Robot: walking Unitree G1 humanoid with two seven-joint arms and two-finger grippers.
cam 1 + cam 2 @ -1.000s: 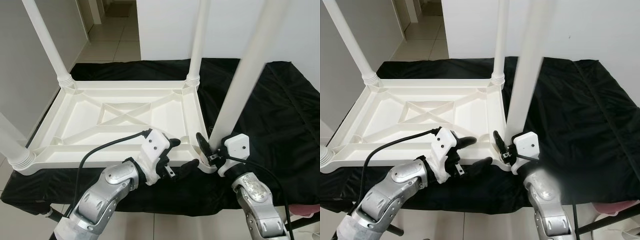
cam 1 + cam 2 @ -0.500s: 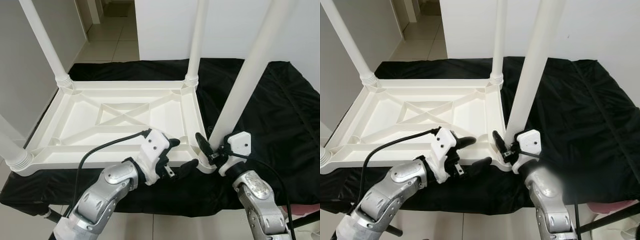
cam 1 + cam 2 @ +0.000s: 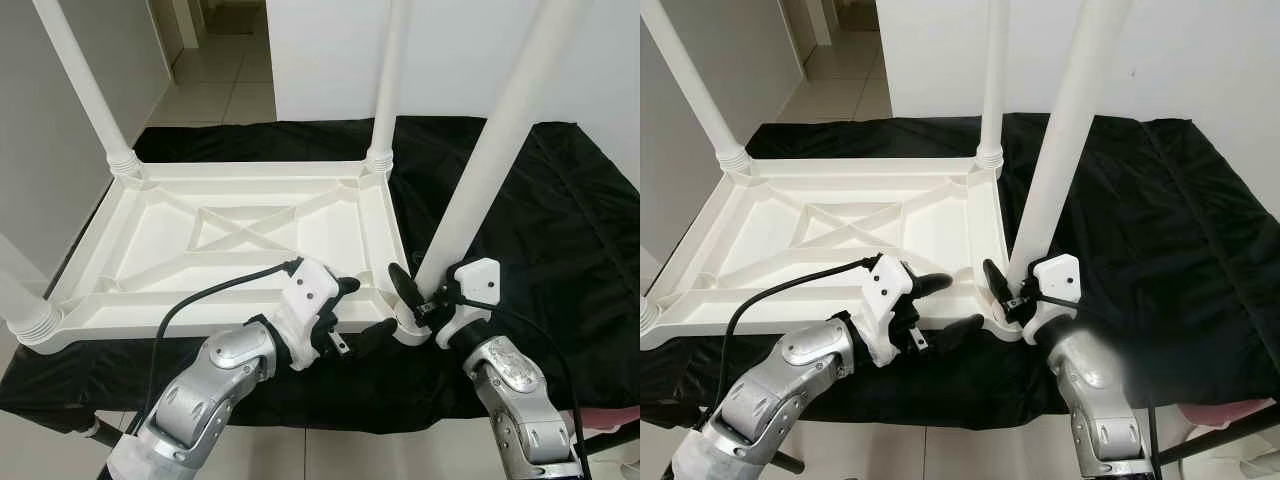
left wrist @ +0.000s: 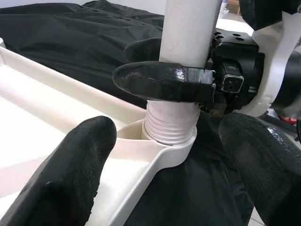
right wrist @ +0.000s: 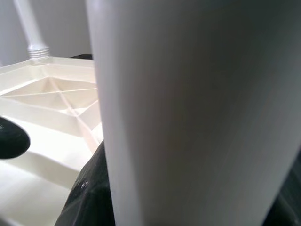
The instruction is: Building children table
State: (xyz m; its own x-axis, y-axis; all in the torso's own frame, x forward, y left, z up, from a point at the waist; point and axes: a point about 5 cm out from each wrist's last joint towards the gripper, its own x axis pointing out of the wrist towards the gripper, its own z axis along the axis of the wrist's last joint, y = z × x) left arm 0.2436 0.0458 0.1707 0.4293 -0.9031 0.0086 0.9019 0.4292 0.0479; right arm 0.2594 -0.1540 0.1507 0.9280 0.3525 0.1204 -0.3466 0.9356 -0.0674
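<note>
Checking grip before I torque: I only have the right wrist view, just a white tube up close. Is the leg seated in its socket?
Observer: Yes. The white plastic table leg has its ribbed base in the corner socket of the upside-down white plastic tabletop.
Operator: Right grip position?
Observer: The right gripper is shut on the leg just above the ribbed collar.
Operator: Left arm?
Observer: The left gripper is open, its fingers straddling the tabletop's near edge beside that corner.
</note>
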